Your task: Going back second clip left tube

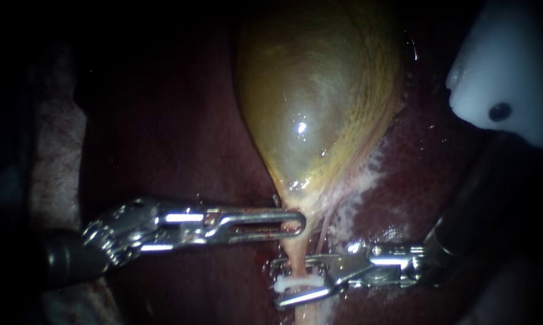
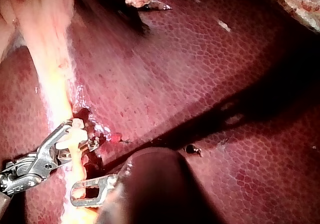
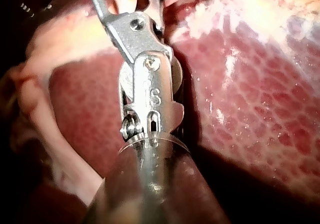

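The yellow-green gallbladder (image 1: 316, 96) narrows into a pale tube (image 1: 296, 256) that runs down over the dark red liver (image 1: 175, 132). My left instrument (image 1: 289, 224) comes in from the left, its slotted jaws shut on the gallbladder's neck. My right instrument (image 1: 289, 280) comes in from the right. Its jaws stand open on either side of the tube, around a white clip (image 1: 295, 283) that sits across it. In the left wrist view the clip (image 2: 70, 138) shows between my right instrument's jaws (image 2: 67, 136), just ahead of my left instrument (image 2: 90, 190).
A white plastic part (image 1: 506, 66) with a dark hole fills the upper right corner. Whitish frayed tissue (image 1: 361, 180) lies right of the gallbladder's neck. Pale tissue (image 1: 55, 150) borders the liver on the left.
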`<action>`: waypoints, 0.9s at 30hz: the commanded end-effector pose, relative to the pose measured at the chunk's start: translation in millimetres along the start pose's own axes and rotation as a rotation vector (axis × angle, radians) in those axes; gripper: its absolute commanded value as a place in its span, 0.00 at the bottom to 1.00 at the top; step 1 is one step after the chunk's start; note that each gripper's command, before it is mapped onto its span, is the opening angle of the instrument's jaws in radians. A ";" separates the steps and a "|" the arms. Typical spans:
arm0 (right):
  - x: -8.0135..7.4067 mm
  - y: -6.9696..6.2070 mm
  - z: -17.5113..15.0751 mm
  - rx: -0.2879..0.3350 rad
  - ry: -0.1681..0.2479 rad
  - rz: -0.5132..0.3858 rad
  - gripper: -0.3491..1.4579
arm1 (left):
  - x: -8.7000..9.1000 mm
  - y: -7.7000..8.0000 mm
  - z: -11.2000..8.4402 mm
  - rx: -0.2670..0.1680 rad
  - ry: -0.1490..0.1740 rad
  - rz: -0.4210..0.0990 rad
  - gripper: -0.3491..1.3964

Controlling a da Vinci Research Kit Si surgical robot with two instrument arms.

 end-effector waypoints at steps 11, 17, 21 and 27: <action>1.2 -0.2 -3.0 -0.010 -0.005 -0.030 0.48 | 0.0 0.0 0.0 0.000 0.000 0.000 0.00; 2.0 -0.7 -4.6 -0.019 -0.017 -0.059 0.48 | 0.0 0.0 0.0 0.000 0.000 0.000 0.00; 2.4 -1.0 -5.8 -0.022 -0.026 -0.093 0.47 | 0.0 0.0 0.0 0.000 0.000 0.000 0.00; 2.9 -1.5 -8.8 -0.053 -0.034 -0.174 0.47 | 0.0 0.0 0.0 0.000 0.000 0.000 0.00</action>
